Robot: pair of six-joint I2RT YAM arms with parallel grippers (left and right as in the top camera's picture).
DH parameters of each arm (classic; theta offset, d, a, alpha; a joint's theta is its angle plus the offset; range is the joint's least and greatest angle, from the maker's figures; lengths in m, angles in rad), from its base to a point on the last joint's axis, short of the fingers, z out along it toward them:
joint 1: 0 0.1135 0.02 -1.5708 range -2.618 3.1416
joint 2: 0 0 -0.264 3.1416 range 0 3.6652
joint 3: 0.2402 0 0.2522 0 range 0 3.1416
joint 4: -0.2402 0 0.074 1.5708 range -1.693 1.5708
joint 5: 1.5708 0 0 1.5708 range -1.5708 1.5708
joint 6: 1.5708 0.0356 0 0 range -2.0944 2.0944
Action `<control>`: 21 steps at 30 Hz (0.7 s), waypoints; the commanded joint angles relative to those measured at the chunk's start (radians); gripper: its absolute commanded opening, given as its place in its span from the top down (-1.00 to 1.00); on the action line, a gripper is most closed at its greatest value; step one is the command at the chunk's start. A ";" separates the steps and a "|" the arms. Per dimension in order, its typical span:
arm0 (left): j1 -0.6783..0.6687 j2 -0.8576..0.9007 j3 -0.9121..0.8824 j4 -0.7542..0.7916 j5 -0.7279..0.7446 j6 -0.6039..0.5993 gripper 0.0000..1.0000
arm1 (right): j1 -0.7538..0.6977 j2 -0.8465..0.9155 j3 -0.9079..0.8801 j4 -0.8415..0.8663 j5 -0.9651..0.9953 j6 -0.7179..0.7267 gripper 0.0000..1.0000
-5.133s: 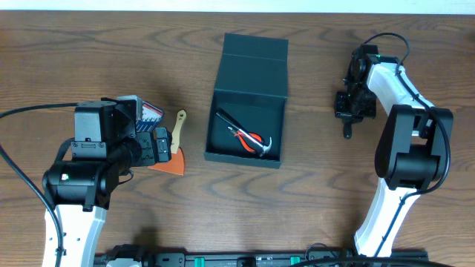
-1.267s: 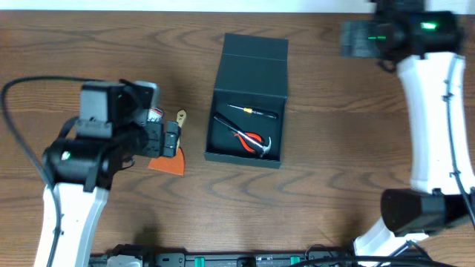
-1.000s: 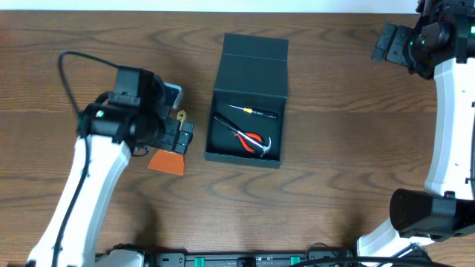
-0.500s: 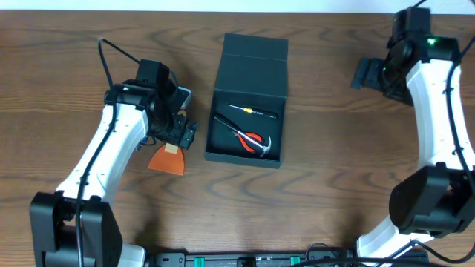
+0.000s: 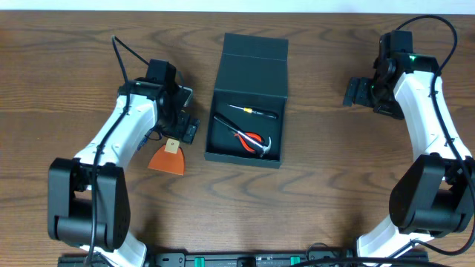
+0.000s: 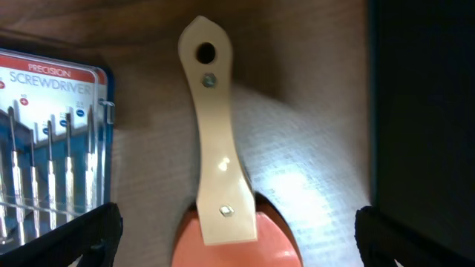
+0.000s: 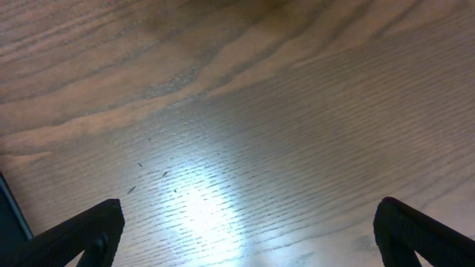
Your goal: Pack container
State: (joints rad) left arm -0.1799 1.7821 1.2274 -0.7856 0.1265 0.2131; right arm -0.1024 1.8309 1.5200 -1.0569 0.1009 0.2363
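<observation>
The container (image 5: 251, 74) is a dark square box in the middle of the table, its flap lid folded back at the far side. Inside lie red-handled pliers (image 5: 252, 142) and a slim screwdriver (image 5: 256, 112). My left gripper (image 5: 181, 127) hovers open just left of the box, over a scraper. Its tan handle (image 6: 212, 133) and orange blade (image 6: 236, 243) lie between the left gripper (image 6: 237, 236) fingers, untouched. The box wall (image 6: 427, 111) fills the right of the left wrist view. My right gripper (image 5: 356, 92) is open over bare wood (image 7: 249, 233), to the right of the box.
A blue case of precision screwdrivers (image 6: 46, 141) lies left of the scraper handle, mostly hidden under my left arm in the overhead view. The scraper blade (image 5: 166, 159) shows below the left gripper.
Over the last second my left arm has stretched out, bringing its gripper down over the scraper. My right gripper has swung from the far right corner down toward the box. Both stayed open.
</observation>
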 commanded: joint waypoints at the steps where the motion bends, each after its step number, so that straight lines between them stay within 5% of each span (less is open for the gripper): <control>1: 0.000 0.024 0.010 0.024 -0.034 -0.048 -0.97 | 0.006 0.000 -0.007 0.006 -0.005 -0.014 -0.98; 21: 0.000 0.029 -0.115 0.160 -0.034 -0.077 -0.97 | 0.006 0.000 -0.007 0.006 -0.005 -0.017 -0.98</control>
State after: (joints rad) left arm -0.1799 1.8008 1.1427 -0.6403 0.1032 0.1532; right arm -0.1024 1.8309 1.5177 -1.0531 0.1009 0.2295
